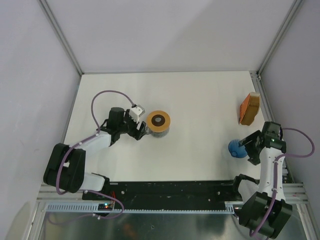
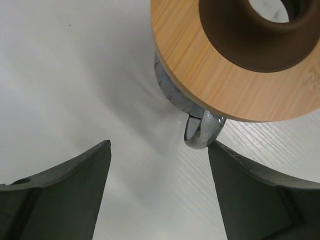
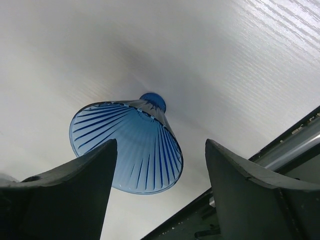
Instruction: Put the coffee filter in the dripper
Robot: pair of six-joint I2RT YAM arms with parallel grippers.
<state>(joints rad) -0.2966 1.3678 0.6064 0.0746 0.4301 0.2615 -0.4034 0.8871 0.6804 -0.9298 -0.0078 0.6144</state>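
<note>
The coffee filter (image 1: pixel 249 109), a tan-orange paper piece, lies near the table's right edge, apart from both grippers. The dripper (image 1: pixel 236 148), a blue ribbed cone, stands upright at the front right. In the right wrist view the dripper (image 3: pixel 135 145) has its wide mouth towards the camera. My right gripper (image 1: pixel 246 148) (image 3: pixel 161 142) is open, its jaws straddling the dripper's near rim without closing on it. My left gripper (image 1: pixel 141 131) (image 2: pixel 159 145) is open and empty beside the glass jug's handle (image 2: pixel 199 134).
The glass jug (image 1: pixel 158 131) stands mid-table, topped by a flat amber disc (image 1: pixel 158 120) (image 2: pixel 225 80) with a dark centre hole. The handle almost touches my left gripper's right finger. A black rail (image 1: pixel 175 190) runs along the table's near edge, in front of the dripper.
</note>
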